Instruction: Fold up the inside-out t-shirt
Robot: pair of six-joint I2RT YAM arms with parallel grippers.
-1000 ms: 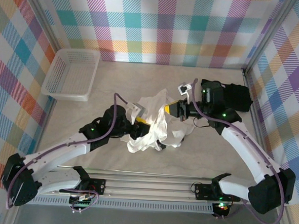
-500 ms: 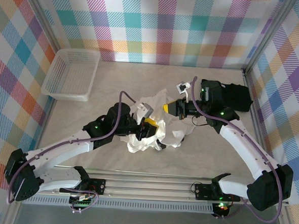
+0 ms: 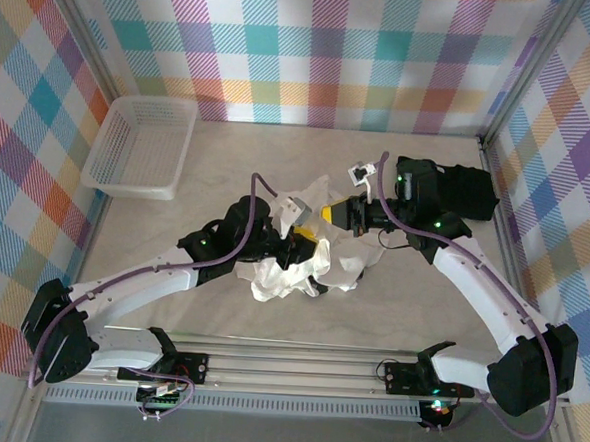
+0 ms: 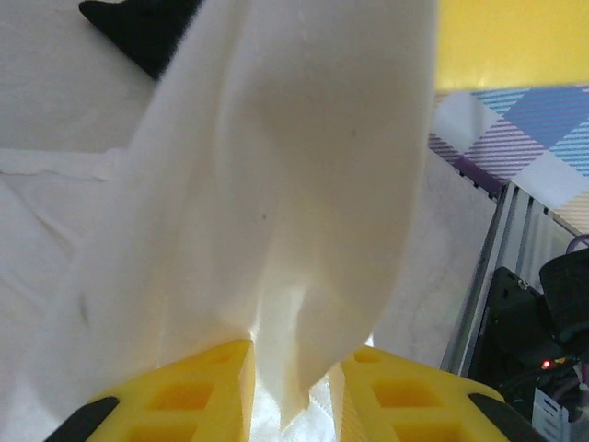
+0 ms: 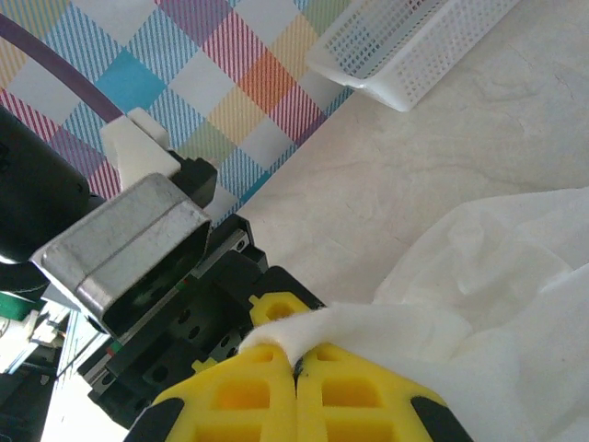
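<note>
Advising a firm pinch with left gripper (image 4: pixel 294 364), narrowly parted around a hanging fold of the shirt (image 3: pixel 271 283) bunched mid table (image 3: pixel 229 157), before pulling away from right gripper (image 5: pixel 296 364), clamped on its edge.

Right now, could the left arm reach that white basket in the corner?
Probably yes: nothing lies between the left hand and the white basket, though t-shirt cloth hangs between its fingers.
</note>
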